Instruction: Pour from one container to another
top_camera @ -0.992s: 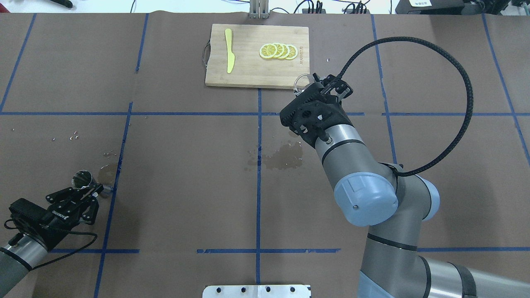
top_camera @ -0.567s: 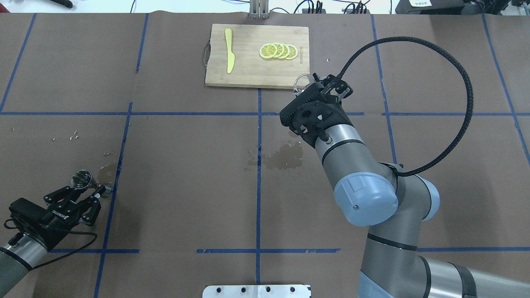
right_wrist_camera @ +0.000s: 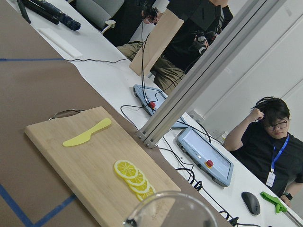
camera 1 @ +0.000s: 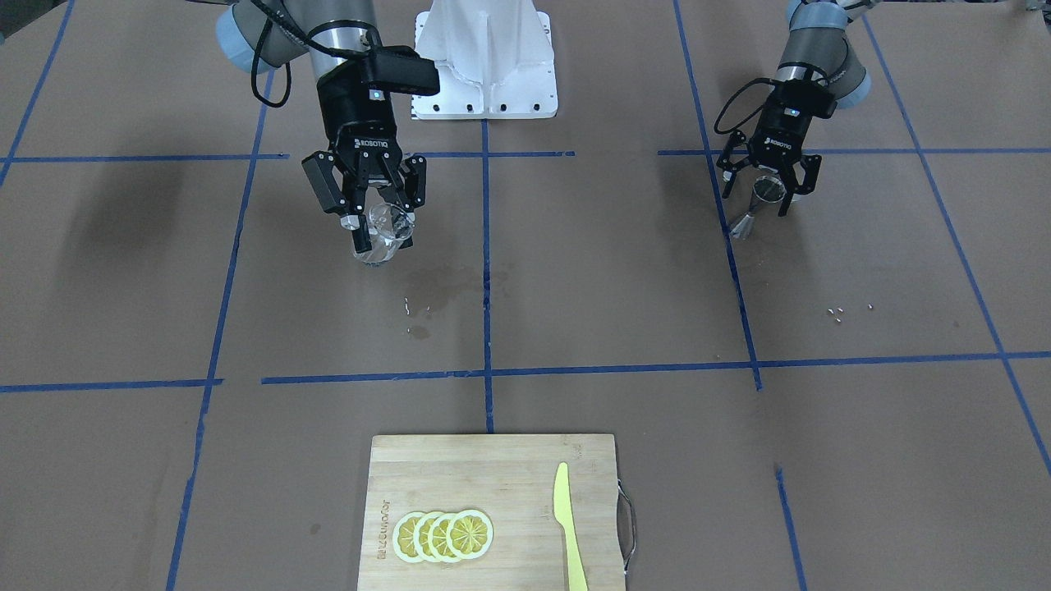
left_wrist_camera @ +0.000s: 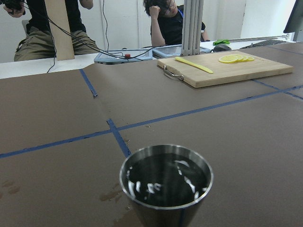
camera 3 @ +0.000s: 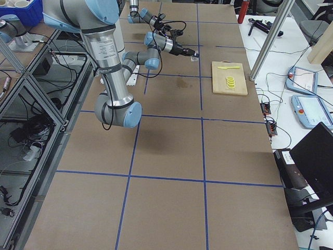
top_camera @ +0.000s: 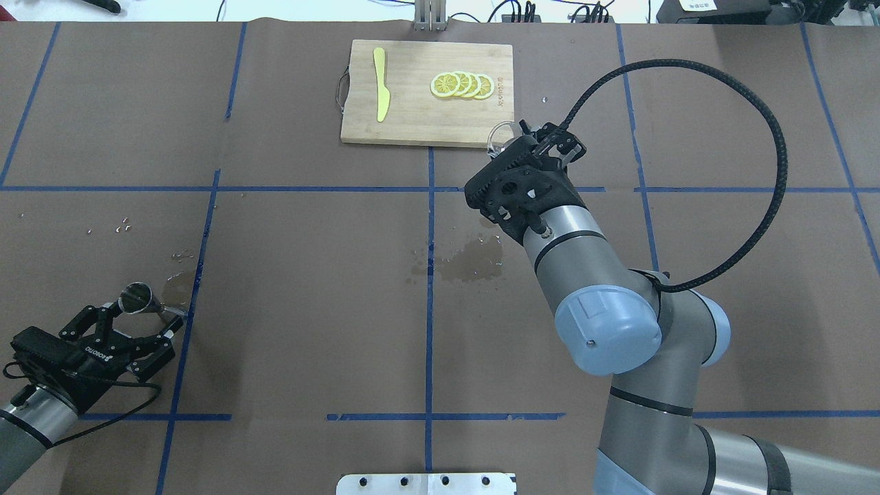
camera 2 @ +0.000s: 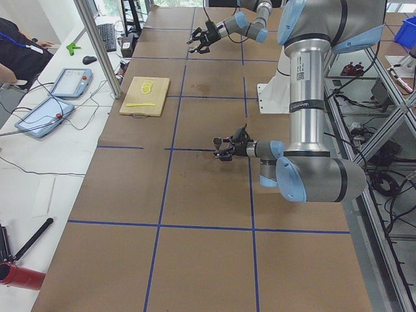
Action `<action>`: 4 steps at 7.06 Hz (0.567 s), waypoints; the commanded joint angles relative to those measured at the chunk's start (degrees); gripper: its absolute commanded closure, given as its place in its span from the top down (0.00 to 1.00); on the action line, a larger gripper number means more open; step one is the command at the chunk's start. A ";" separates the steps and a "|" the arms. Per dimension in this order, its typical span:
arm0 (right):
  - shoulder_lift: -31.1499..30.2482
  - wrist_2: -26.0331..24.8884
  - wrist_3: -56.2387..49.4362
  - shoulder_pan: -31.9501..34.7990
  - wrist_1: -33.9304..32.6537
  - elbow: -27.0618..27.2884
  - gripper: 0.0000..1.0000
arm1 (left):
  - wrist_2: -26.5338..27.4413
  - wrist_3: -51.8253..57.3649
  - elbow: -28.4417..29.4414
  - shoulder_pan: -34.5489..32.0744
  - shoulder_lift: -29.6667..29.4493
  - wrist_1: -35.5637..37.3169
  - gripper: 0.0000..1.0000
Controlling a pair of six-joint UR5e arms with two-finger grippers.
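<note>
The steel jigger (top_camera: 137,298) stands upright on the table at the near left, and dark liquid shows inside the jigger (left_wrist_camera: 165,178) in the left wrist view. My left gripper (top_camera: 136,320) is open, its fingers spread either side of the jigger (camera 1: 757,205) without touching it. The clear glass cup (camera 1: 383,227) hangs above the table, with my right gripper (camera 1: 379,220) shut on it. From overhead only part of the cup's rim (top_camera: 500,133) shows past the right gripper (top_camera: 524,141). The cup's rim (right_wrist_camera: 170,207) also fills the bottom of the right wrist view.
A wooden cutting board (top_camera: 412,117) lies at the far middle with lemon slices (top_camera: 461,84) and a yellow knife (top_camera: 381,84). A wet patch (top_camera: 471,260) darkens the table centre, and a smaller one (top_camera: 177,285) lies beside the jigger. People sit beyond the far edge.
My left gripper has opened, let go of the jigger and drawn back a little toward the robot. The jigger stays standing. The right arm and the cup have not moved.
</note>
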 commanded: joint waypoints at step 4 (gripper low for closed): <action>0.00 0.00 0.00 0.01 -0.05 0.00 0.00 | 3.40 0.21 -4.54 -0.68 1.27 -0.21 0.99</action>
